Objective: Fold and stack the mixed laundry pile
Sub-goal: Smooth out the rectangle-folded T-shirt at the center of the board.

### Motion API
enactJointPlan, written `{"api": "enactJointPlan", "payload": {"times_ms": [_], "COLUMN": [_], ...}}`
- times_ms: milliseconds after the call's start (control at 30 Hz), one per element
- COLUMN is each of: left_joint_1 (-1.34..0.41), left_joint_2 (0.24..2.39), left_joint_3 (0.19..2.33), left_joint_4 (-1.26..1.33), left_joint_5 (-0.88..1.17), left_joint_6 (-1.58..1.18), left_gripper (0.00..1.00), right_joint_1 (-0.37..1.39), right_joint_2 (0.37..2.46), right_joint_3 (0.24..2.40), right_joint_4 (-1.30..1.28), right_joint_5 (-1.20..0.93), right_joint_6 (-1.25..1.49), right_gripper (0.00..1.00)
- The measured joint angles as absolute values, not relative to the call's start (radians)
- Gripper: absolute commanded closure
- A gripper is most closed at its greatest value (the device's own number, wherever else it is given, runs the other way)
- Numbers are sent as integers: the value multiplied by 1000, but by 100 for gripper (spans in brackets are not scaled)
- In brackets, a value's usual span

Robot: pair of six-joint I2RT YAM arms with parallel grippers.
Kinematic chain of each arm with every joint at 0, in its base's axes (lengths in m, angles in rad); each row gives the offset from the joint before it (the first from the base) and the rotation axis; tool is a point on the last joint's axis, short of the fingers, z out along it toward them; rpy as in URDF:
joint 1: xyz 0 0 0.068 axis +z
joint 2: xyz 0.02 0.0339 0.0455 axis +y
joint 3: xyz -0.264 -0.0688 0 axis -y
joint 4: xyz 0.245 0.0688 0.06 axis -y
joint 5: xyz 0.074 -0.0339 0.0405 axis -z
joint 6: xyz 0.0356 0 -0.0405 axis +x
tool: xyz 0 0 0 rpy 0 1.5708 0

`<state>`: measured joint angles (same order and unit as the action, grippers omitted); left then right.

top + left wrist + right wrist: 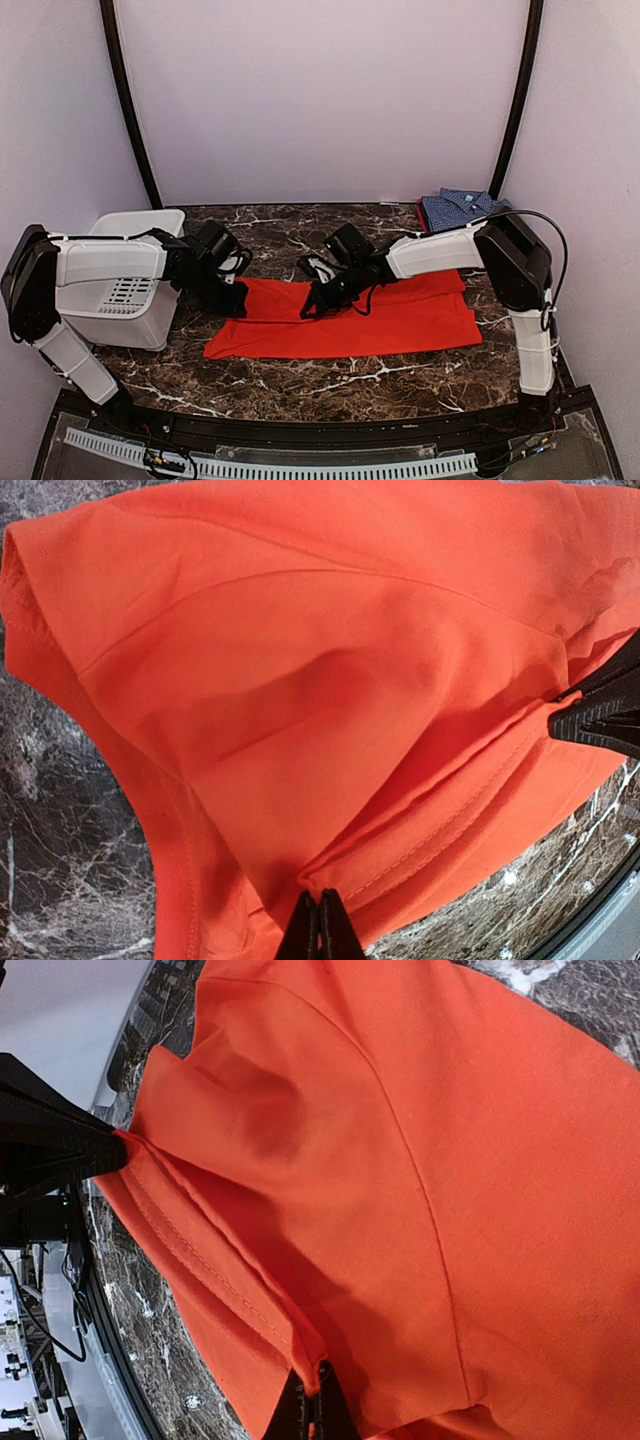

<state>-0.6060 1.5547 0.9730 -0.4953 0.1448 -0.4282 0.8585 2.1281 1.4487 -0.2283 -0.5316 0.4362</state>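
Closest in: left gripper [320,928] at 6 o'clock, clamped on orange-red shirt [330,680] hem | right wrist: right gripper [312,1405] at 6, pinching same hem | top: shirt centre, checked shirt [458,208] at 1, basket [130,300] at 9, marble table [330,385] showing along 6 o'clock edge

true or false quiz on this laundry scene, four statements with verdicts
1. The left gripper and the right gripper are both shut on the orange shirt. True.
2. The blue checked shirt lies in the white basket. False: it lies on the table, at the far right.
3. The white basket stands at the table's left side. True.
4. The orange shirt is stacked on the blue checked shirt. False: it lies spread on the table, nearer the arms.
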Motion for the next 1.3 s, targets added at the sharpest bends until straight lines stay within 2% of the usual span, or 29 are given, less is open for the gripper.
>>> {"api": "enactJointPlan", "payload": {"times_ms": [200,300,367,533,700,833,1067,1300], "left_joint_1": [-618,-622,-623,-623,-627,-635,-673,-720], "left_joint_2": [1540,1540,1540,1536,1512,1591,1911,2122], "left_joint_3": [942,929,926,928,987,1159,1477,1628], "left_joint_4": [-504,-506,-524,-533,-490,-427,-330,-326], "left_joint_5": [173,191,199,242,305,322,334,358], "left_joint_6": [-435,-434,-428,-411,-384,-358,-315,-295], "left_gripper": [98,86,79,67,64,65,65,65], "right_joint_1": [859,860,860,860,818,680,436,382], "right_joint_2": [2126,2126,2124,2047,1847,1722,1707,1742], "right_joint_3": [1425,1419,1415,1356,1265,1206,1137,1133], "right_joint_4": [-233,-238,-246,-290,-311,-315,-398,-466], "right_joint_5": [-538,-549,-552,-549,-538,-498,-343,-211], "right_joint_6": [419,413,400,371,360,356,332,310], "right_gripper": [99,81,73,63,63,66,69,73]}}
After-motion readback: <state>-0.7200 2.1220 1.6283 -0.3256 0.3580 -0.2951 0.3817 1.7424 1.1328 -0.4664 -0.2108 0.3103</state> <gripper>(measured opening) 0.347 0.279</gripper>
